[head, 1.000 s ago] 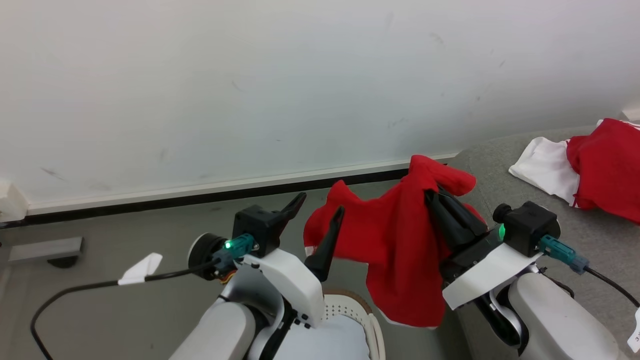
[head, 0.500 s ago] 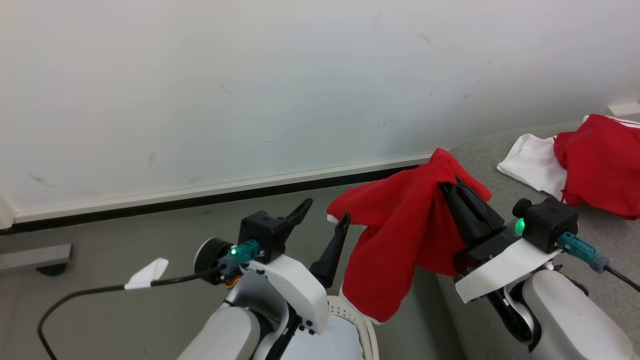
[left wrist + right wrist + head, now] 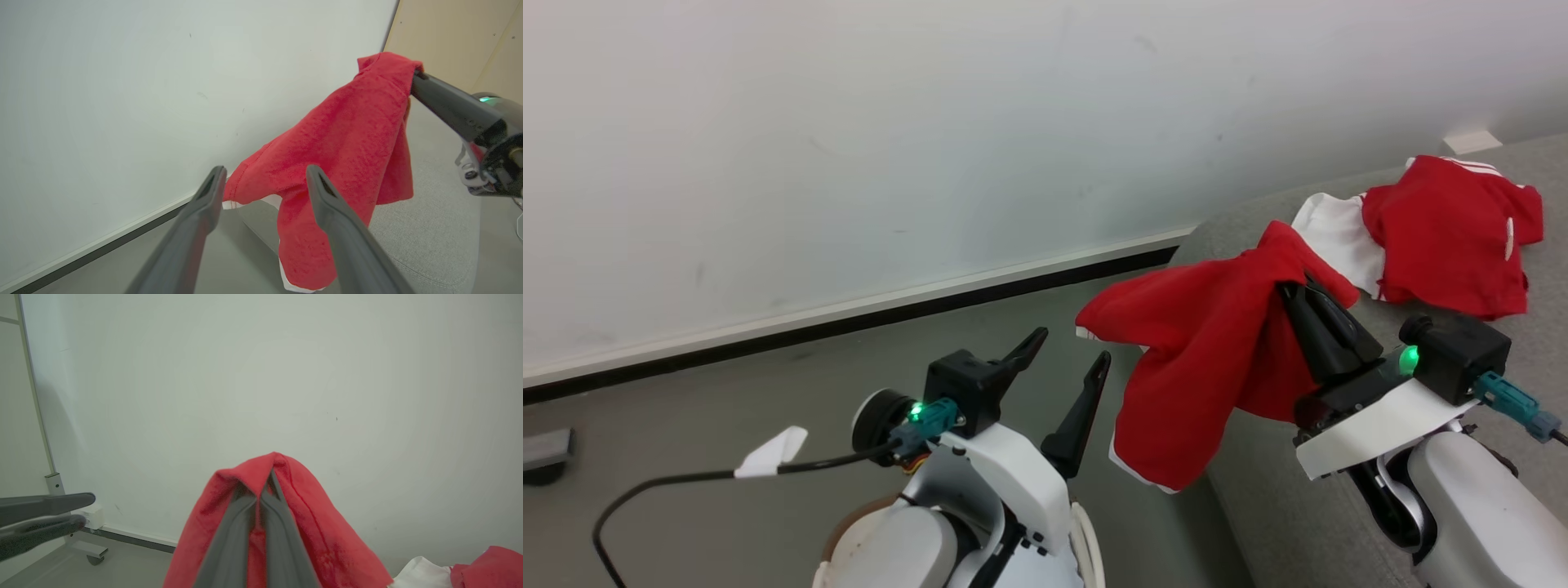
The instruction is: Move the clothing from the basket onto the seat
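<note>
Pinching shirt (image 3: 1209, 359) tight in right gripper (image 3: 1308, 304), dangling at seat's (image 3: 1282, 506) edge; left gripper (image 3: 1072, 345) splayed wide, empty. Judged soft, light, limp — best taken by a bunched fold

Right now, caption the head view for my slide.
Right claw holds red fabric garment at edge of light-grey upholstered seat; left claw open.

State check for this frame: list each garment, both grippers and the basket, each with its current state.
held red garment: pinched near its top, hanging in the air at the edge of the seat.
right gripper: shut on the held red garment.
left gripper: open, empty.
second red garment: lying crumpled on the seat.
white piece: lying on the seat, touching the second red garment.
basket: mostly hidden, contents cannot be told.
</note>
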`<state>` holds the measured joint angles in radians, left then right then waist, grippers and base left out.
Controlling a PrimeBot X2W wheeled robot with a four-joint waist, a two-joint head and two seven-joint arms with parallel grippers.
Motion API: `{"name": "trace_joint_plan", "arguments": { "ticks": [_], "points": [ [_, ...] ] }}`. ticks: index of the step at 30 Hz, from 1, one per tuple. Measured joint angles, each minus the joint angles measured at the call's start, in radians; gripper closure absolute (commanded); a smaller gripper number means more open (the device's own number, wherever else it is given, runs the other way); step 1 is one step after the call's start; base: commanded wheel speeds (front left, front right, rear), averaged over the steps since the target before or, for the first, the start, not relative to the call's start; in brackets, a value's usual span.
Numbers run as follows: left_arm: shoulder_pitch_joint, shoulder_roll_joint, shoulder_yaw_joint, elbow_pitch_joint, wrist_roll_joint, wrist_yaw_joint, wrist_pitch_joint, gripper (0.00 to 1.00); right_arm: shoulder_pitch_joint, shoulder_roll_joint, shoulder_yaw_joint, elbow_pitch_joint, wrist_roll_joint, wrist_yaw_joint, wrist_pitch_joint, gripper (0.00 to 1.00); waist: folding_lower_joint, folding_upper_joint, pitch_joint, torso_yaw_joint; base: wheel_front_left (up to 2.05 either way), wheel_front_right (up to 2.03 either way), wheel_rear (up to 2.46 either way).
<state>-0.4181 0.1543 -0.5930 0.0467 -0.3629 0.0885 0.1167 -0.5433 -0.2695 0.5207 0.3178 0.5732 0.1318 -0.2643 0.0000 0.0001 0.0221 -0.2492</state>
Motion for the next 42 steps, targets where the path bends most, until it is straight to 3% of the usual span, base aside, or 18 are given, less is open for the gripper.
{"name": "trace_joint_plan", "arguments": {
  "ticks": [12,24,35,42],
  "points": [
    [-0.010,-0.026,-0.059,-0.016,0.003,-0.015,0.003,0.00,0.007,-0.035,-0.080,-0.030,-0.003,0.000,0.000,1.00,0.0001,0.0000,0.056,-0.115,0.00,0.00,0.00],
    [-0.108,-0.047,-0.109,-0.009,0.037,-0.049,0.004,0.00,-0.124,-0.089,-0.247,0.013,-0.035,0.000,0.000,1.00,0.0001,0.0000,0.199,-0.109,0.00,0.00,0.00],
    [-0.183,-0.075,-0.152,0.023,0.049,-0.079,-0.055,0.00,-0.463,-0.234,-0.530,0.360,-0.092,0.000,0.000,1.00,0.0003,0.0000,0.346,-0.009,0.00,0.00,0.00],
    [-0.202,-0.086,-0.168,0.044,0.049,-0.079,-0.099,0.00,-0.551,-0.342,-0.778,0.649,-0.258,0.000,0.000,1.00,0.0003,0.0000,0.418,0.066,0.00,0.00,0.00]
  ]
}}
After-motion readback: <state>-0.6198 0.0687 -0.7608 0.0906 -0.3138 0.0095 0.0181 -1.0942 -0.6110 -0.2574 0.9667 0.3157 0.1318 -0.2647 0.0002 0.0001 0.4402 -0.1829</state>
